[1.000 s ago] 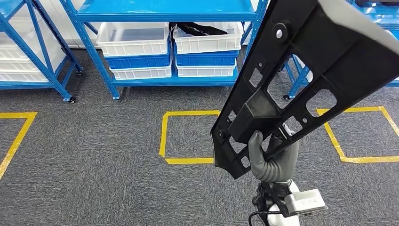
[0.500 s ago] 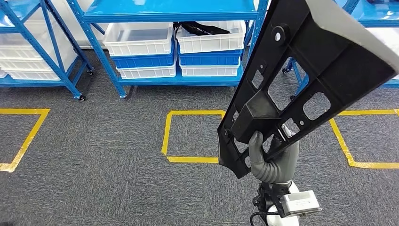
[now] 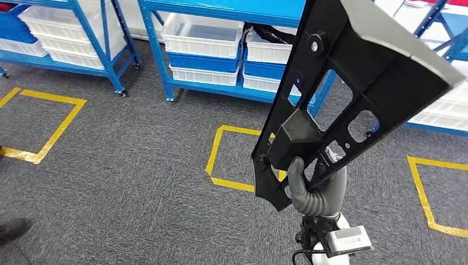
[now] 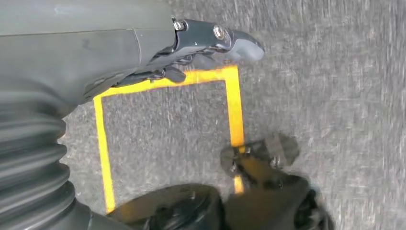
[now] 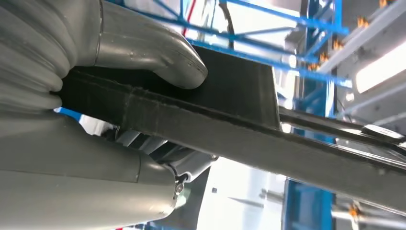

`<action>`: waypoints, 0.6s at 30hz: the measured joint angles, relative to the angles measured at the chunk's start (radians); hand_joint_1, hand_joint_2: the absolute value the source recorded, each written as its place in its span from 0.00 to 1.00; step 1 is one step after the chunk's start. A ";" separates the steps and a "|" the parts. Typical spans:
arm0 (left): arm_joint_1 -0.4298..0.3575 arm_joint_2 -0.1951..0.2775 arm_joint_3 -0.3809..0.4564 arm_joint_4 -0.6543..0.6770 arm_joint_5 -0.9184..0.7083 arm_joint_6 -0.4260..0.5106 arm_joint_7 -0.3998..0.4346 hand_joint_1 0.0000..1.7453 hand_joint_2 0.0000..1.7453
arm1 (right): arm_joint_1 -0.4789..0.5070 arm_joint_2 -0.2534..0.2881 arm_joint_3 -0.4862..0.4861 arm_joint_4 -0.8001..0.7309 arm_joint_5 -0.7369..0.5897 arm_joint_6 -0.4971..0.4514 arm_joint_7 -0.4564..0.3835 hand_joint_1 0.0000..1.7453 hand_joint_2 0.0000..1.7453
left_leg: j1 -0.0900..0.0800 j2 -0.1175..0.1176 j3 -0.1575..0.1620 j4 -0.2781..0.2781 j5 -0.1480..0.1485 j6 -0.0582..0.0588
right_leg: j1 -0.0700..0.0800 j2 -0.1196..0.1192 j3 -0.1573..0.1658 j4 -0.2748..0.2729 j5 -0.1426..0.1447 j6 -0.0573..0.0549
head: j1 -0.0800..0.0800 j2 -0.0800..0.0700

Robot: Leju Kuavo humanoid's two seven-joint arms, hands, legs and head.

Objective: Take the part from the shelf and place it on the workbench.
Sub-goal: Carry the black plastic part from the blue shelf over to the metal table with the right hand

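black plastic perforated bracket part stands tilted up, its lower end gripped by the right robot hand, thumb pressed on its flat face. left robot hand hangs over grey carpet floor, holding nothing, fingers loosely apart. open carpet lies around yellow tape squares. blue metal shelves with white bins sit further right than before; the camera has turned.

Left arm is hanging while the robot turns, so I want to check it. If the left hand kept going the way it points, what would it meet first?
The left hand points down at the grey carpet, near a yellow tape square. Nothing shows between them, so probably the floor first; depth is unclear.
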 joint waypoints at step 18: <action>0.007 -0.002 0.011 0.000 -0.003 -0.002 -0.007 0.00 1.00 | 0.003 -0.005 0.001 0.001 0.001 0.001 0.000 1.00 1.00 | 0.005 0.000 -0.157 0.289 -0.115 -0.059 | -0.012 -0.028 0.074 -0.169 0.091 -0.020 | -0.013 0.000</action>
